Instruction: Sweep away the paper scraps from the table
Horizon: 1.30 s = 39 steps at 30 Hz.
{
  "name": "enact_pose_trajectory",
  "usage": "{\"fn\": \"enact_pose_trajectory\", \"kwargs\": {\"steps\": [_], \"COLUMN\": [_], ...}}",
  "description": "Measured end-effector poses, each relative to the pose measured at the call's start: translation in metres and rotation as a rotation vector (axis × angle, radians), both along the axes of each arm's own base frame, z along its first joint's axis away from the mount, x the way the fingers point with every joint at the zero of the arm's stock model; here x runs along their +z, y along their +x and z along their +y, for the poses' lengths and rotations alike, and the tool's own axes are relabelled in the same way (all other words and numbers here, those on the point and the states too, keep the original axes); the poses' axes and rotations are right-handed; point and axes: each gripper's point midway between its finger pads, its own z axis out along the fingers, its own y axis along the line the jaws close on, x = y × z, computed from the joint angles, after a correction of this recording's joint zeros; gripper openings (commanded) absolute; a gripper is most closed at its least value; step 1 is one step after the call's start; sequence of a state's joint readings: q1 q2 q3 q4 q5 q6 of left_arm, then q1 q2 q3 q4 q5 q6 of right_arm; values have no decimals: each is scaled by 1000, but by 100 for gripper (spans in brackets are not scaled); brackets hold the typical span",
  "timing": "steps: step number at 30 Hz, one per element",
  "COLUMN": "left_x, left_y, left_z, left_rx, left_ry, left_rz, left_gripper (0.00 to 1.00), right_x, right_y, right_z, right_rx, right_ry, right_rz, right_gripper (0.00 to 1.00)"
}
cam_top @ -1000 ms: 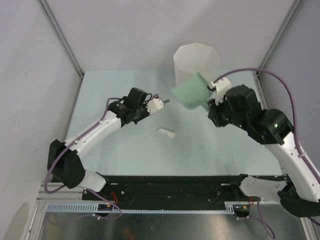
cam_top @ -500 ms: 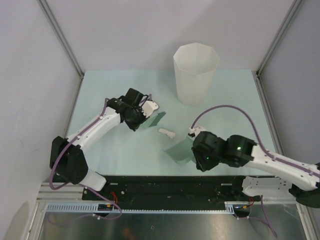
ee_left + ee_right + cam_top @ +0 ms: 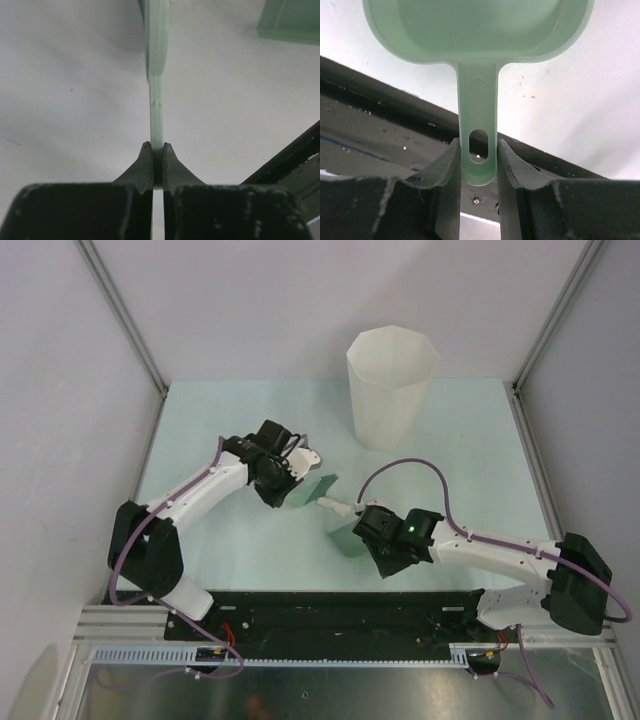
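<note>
1 paper scrap, a small crumpled white wad, lies near the middle of the pale green table. It sits between a flat green scraper and a green dustpan, just beside both. The left gripper is pinched tight on the scraper's thin handle. The right gripper clasps the dustpan's handle, jaws narrow. A tall white bin stands at the far side.

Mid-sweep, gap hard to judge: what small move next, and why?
Probably have the left gripper ease its thin green flat sweeper blade toward the pale green plastic dustpan held by the right gripper: the crumpled white paper scrap lies between them.
</note>
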<state>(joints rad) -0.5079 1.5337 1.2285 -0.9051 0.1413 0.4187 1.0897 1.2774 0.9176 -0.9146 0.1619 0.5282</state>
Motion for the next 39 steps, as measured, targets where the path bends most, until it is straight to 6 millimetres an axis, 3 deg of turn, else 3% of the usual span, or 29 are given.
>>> {"fn": "enact_pose_trajectory", "kwargs": {"steps": [8,10,14,16,19,27,30,31,35,39], "left_x": [-5,-3,9,21,37,63,72,75,77,65], "left_y": [-9,-22,-76,-86,-81,-40,-27,-17,5,8], "left_z": [-20,-33,-61,-62,-44,1,22,38,85,104], "left_rx": [-67,-141,-360,-389,-342,-142,-58,7,184,252], "left_ry": [-69,-89,-148,-171,-153,-44,-20,-10,14,23], "left_rz": [54,55,77,63,6,-145,-186,-202,-228,-216], "left_gripper": [0,0,0,0,0,0,0,0,0,0], "right_x": [-17,-21,-26,-24,-16,-11,-1,4,41,101], "right_y": [12,15,23,24,26,26,23,22,25,38], "right_z": [5,5,1,1,0,0,4,5,17,37], "right_rx": [24,26,16,14,9,23,49,57,86,108], "right_ry": [11,17,25,35,63,80,110,118,160,239], "right_rz": [-36,-44,-57,-66,-89,-127,-154,-166,-225,-316], "right_gripper": [0,0,0,0,0,0,0,0,0,0]}}
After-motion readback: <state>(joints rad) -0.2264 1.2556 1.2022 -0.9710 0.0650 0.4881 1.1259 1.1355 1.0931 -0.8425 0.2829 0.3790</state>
